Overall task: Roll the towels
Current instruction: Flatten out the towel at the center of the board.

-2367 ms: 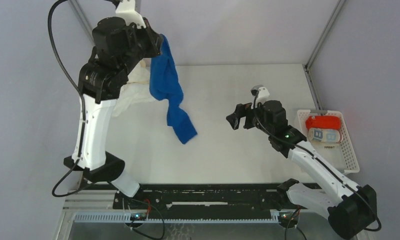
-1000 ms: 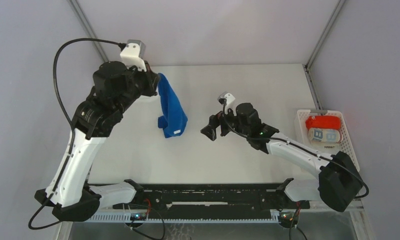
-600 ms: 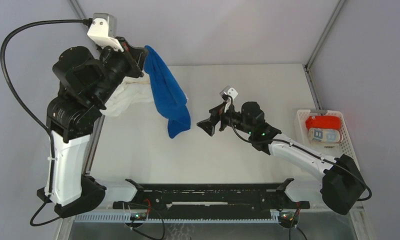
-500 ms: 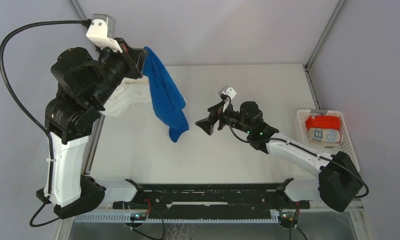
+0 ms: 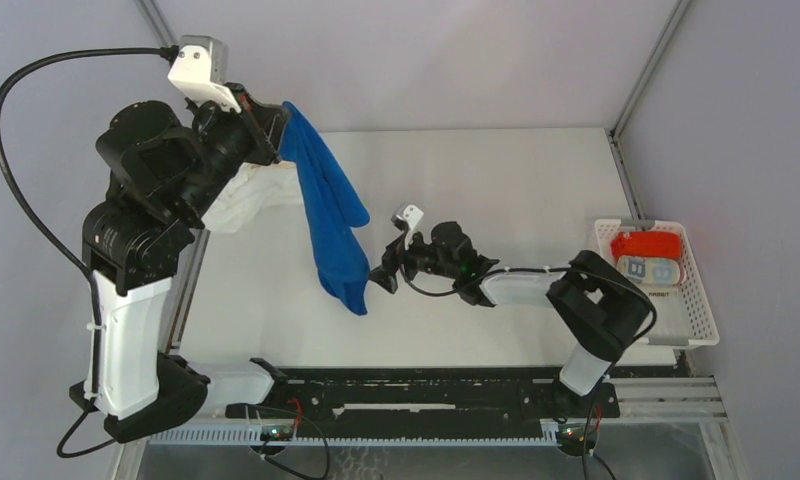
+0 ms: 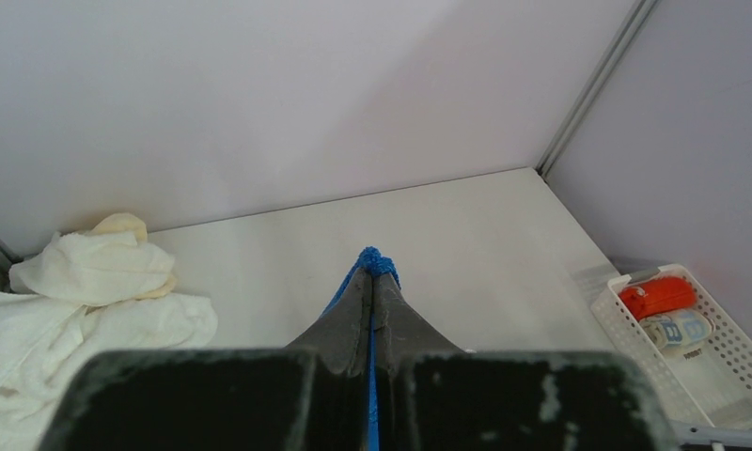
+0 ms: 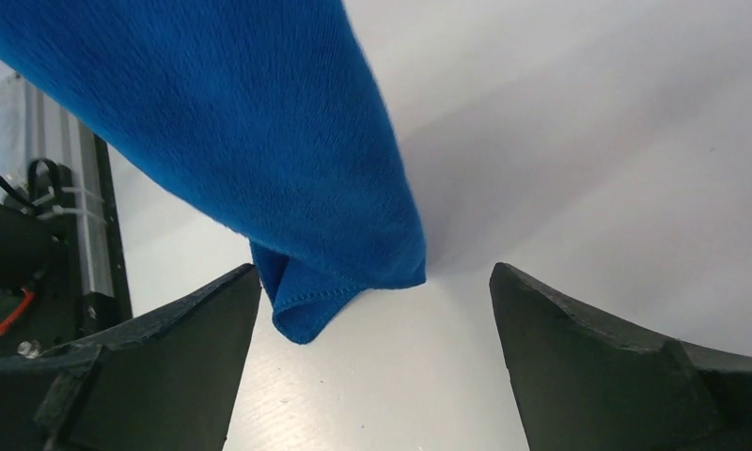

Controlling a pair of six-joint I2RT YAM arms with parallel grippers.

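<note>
A royal blue towel hangs in the air from my left gripper, which is raised at the back left and shut on the towel's top corner. In the left wrist view the blue towel bunches out past the pressed-together fingertips of the left gripper. The towel's lower end dangles just above the table. My right gripper is low and open right beside that lower end. In the right wrist view the blue towel's bottom corner hangs ahead of the right gripper, between the wide jaws, untouched.
A heap of white towels lies at the back left, with a cream towel on top. The white basket at the right edge holds a red roll and a light-blue patterned roll.
My left arm has kept the blue towel lifted, and it now hangs longer. My right arm has reached left and lower, bringing its open jaws up to the towel's bottom corner.
</note>
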